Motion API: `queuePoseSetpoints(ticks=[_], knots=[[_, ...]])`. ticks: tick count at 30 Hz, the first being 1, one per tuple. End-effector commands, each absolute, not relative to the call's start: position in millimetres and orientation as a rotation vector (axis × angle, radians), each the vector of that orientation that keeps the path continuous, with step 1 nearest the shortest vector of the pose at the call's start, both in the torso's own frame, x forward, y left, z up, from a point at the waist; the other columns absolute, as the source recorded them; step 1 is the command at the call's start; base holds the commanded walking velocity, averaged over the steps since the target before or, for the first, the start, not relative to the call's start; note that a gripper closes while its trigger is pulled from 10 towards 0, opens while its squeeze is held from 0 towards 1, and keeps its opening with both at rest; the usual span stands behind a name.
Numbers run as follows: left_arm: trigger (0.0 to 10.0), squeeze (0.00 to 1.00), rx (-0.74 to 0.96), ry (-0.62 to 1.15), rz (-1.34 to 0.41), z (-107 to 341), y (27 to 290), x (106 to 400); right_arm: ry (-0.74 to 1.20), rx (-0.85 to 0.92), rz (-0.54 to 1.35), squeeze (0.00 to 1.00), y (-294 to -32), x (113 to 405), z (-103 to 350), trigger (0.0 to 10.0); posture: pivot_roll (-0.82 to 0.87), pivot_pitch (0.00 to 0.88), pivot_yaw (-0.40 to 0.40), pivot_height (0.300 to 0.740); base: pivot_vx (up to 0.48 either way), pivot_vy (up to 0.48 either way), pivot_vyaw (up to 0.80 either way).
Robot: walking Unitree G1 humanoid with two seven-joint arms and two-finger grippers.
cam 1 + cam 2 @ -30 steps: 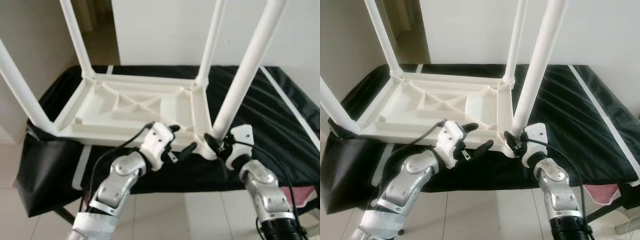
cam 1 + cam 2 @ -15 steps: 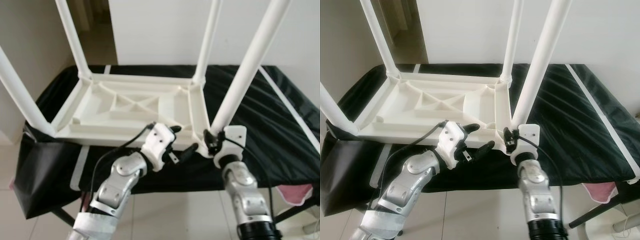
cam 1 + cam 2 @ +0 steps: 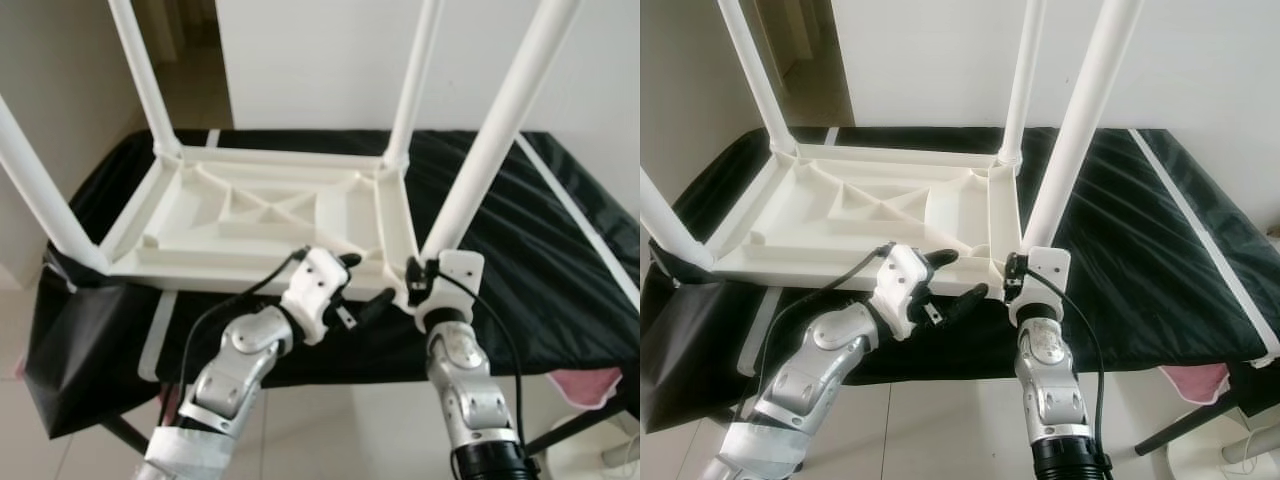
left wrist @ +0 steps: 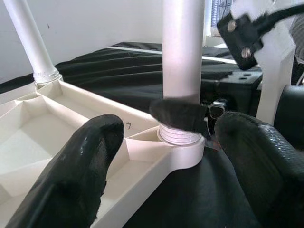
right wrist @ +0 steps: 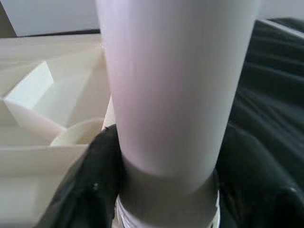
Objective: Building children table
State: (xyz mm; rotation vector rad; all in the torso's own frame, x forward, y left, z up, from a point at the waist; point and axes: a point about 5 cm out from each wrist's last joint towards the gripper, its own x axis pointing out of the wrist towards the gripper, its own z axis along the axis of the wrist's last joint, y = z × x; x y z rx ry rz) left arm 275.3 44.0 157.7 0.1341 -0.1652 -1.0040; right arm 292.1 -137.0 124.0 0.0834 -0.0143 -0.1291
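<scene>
Eye views: white table (image 3: 270,215), upside down on a black-draped surface (image 3: 560,260), four legs up. Near right leg (image 3: 490,140) seats in the near right corner socket. Right gripper (image 3: 415,280) sits at that leg's base, wrist upright beneath it, probably to turn or steady the leg in its thread. Left gripper (image 3: 362,283) rests at the table's near edge, just left of the same corner, fingers spread and holding nothing; likely bracing the frame.

Left wrist view: left fingers (image 4: 80,166) apart, either side of the corner socket. One right finger (image 4: 178,114) wraps the leg (image 4: 183,47) just above its threaded collar. Far leg (image 4: 33,42) stands behind.

Right wrist view: leg (image 5: 175,80) close up, black fingers (image 5: 90,190) closed around its base on both sides, gripping it.

Change from a second ago: right forearm has swung from a rightward slant to nearly vertical under the corner; wrist rotated about the leg. Left gripper unchanged. Table unmoved.
</scene>
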Motion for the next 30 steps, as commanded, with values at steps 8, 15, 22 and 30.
queuePoseSetpoints(ticks=[8, 15, 22, 30], knots=[[10.0, 0.0, 0.142, -0.179, -1.018, 160.5, 43.0, 275.2, -0.043, 0.042, -0.009, 1.0, -148.3, 290.0, 127.2, 10.0, -0.04, 0.0, -0.025, 0.74, 0.0, 0.0, 0.0], [10.0, 0.0, 0.134, -0.182, -1.017, 161.5, 41.3, 274.8, -0.072, -0.042, 0.181, 1.0, -163.9, 294.8, 134.2, 10.0, -0.05, 0.0, -0.03, 0.74, 0.0, 0.0, 0.0], [10.0, 0.0, 0.131, -0.182, -1.01, 161.7, 42.3, 275.8, -0.054, -0.099, 0.306, 0.0, -174.1, 298.6, 136.1, 10.0, -0.05, 0.013, -0.035, 0.74, 0.0, 0.0, 0.0], [10.0, 0.0, 0.13, -0.184, -1.01, 162.6, 42.2, 275.8, -0.005, -0.168, 0.539, 0.0, -173.7, 305.4, 132.9, 10.0, -0.05, 0.017, -0.029, 0.74, 0.0, 0.0, 0.0]])
